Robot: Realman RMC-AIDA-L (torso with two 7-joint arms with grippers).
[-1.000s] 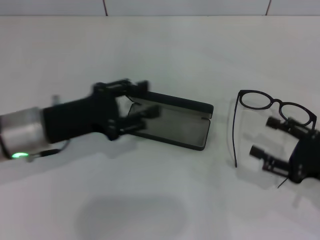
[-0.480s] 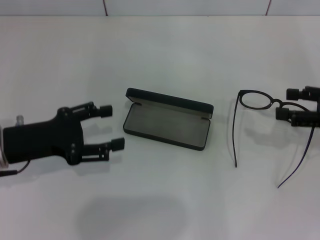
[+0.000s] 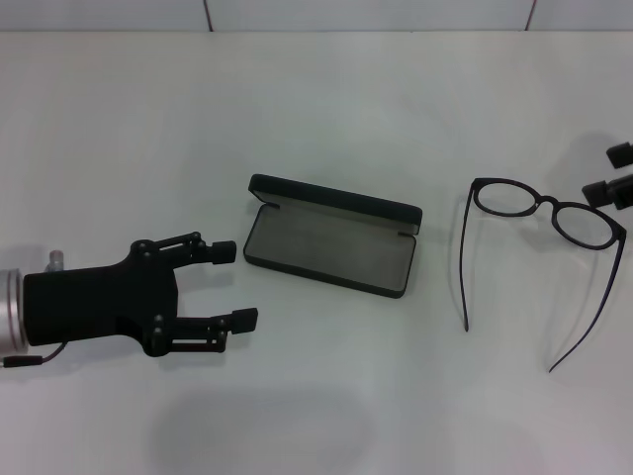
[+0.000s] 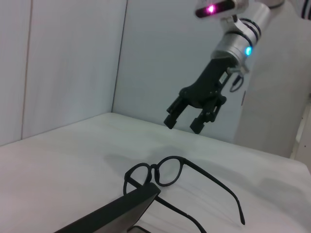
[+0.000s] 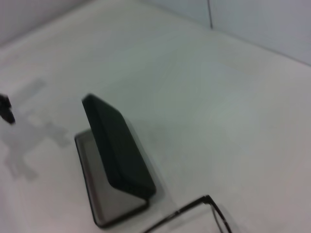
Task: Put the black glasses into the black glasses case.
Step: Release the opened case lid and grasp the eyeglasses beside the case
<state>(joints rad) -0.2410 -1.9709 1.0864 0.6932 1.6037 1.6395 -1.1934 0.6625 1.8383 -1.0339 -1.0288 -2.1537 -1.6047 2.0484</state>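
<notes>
Head view shows the left gripper (image 3: 229, 285) with its fingers (image 3: 220, 251) spread wide and holding nothing, low over the white table (image 3: 326, 119), at about 8 o'clock from the black glasses case (image 3: 331, 247). That case lies open, its grey lining up and lid raised at the far side. At 3 o'clock from it, well apart, the black glasses (image 3: 539, 259) rest unfolded on the table. Over their far lens the right gripper (image 4: 190, 118) hangs, fingers parted and empty
</notes>
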